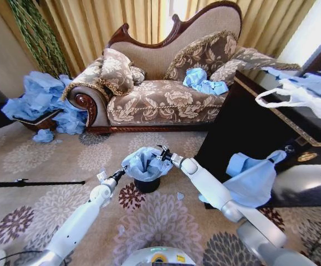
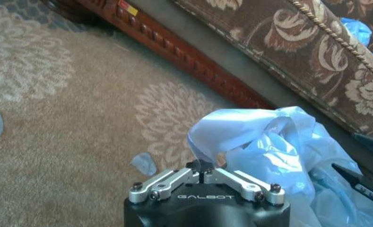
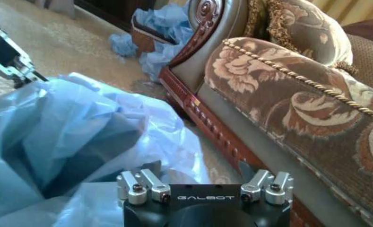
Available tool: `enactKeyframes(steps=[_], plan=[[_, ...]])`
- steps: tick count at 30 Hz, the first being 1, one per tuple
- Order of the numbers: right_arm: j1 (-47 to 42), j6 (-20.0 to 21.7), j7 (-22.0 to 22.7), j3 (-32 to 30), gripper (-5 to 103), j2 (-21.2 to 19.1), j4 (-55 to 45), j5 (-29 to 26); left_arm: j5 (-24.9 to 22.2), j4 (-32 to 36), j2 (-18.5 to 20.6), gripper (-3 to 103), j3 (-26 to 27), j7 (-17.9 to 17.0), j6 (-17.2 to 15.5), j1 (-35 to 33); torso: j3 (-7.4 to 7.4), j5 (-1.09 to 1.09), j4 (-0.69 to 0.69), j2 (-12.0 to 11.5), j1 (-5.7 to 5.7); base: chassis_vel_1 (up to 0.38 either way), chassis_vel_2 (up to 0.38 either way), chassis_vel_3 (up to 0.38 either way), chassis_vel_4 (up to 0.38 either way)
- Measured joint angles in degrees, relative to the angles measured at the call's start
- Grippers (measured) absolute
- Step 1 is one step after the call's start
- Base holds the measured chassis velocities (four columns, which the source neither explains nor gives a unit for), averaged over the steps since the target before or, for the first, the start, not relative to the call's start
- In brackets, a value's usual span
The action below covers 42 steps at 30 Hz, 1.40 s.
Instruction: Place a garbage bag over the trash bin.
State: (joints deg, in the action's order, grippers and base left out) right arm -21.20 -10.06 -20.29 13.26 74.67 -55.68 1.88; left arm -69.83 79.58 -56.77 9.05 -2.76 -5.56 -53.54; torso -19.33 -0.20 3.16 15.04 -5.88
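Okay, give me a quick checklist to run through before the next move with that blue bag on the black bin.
1. Garbage bag draped over the trash bin: ok, it covers the top, with the lower black wall bare.
2. Left gripper on the bag's edge: ok, shut on a fold in the left wrist view.
3. Right gripper at the bag's far side: fingers spread open; hold on the bag cannot tell.
4. Bin upright on the carpet: ok.
5. Bag rim pulled down evenly all round: cannot tell.

trash bin [image 1: 147, 185] mostly hidden under garbage bag [image 1: 144, 162]
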Motion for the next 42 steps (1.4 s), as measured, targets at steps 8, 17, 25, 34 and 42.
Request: enactKeyframes(steps=[8,17,25,34,42], plan=[[1.86,0.58,-1.08,0.57,93,1.00,2.08,-0.14,-0.48,0.70,0.12,0,-0.07,-0.17,-0.16,0.12,0.00,0.00,0.01,0.00,0.00,0.000,0.000,0.000,0.000],[3.44,0.80,-2.32,0.78,54,2.98,4.42,-0.17,-0.82,1.56,0.46,0,-0.34,-0.46,-0.33,0.05,0.00,0.00,0.01,0.00,0.00,0.000,0.000,0.000,0.000],[3.83,1.35,-2.80,0.88,27,3.59,5.60,-0.29,-1.54,2.47,1.14,0,-0.52,-0.64,-0.36,0.15,0.00,0.00,0.01,0.00,0.00,0.000,0.000,0.000,0.000],[4.35,1.53,-2.59,0.86,1,4.69,6.45,-0.51,-2.56,4.13,2.40,0,-0.41,-0.94,-0.40,0.20,0.00,0.01,0.00,0.00,0.00,0.000,0.000,0.000,0.000],[5.67,-0.26,-0.01,-1.22,0,8.00,12.40,0.06,-3.15,3.49,2.31,0,-0.13,-1.47,-0.42,1.06,0.00,0.01,0.00,0.00,0.00,0.000,0.000,0.000,0.000]])
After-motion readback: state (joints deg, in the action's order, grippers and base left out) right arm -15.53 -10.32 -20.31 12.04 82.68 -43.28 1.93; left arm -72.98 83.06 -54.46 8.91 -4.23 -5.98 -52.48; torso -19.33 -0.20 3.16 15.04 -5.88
